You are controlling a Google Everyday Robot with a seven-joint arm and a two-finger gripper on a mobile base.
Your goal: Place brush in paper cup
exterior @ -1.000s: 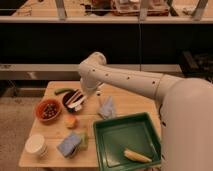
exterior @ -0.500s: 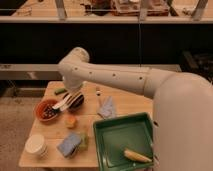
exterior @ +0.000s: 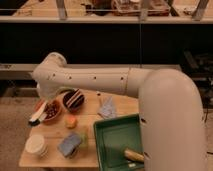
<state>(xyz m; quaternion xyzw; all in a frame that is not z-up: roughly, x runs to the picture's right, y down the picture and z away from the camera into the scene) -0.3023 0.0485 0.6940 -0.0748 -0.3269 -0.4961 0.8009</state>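
Swung further left since half a second ago, the white arm (exterior: 90, 80) now carries the brush (exterior: 37, 114) from above the dark bowl (exterior: 73, 99) to the left rim of the orange bowl (exterior: 51, 111). The gripper (exterior: 43, 105) is raised over the back-left of the table (exterior: 55, 131), below the arm's bent elbow, and is closed on the brush's upper end.

The brush's long axis runs diagonally, from upper right at the gripper down to lower left, its free end pointing at the table's left edge. The free end carries the dark bristles. The whitish handle crosses the orange bowl's left rim.

The paper cup (exterior: 36, 144) stands upright at the near-left corner, well apart from the brush, with bare tabletop between the 2. Just right of the cup lies a blue-grey sponge (exterior: 70, 144), and a small orange piece (exterior: 71, 120) sits between the sponge and the orange bowl. A crumpled wrapper (exterior: 106, 107) lies right of the dark bowl. The green tray (exterior: 107, 145) fills the near-right side and holds 1 yellow wedge (exterior: 134, 155).
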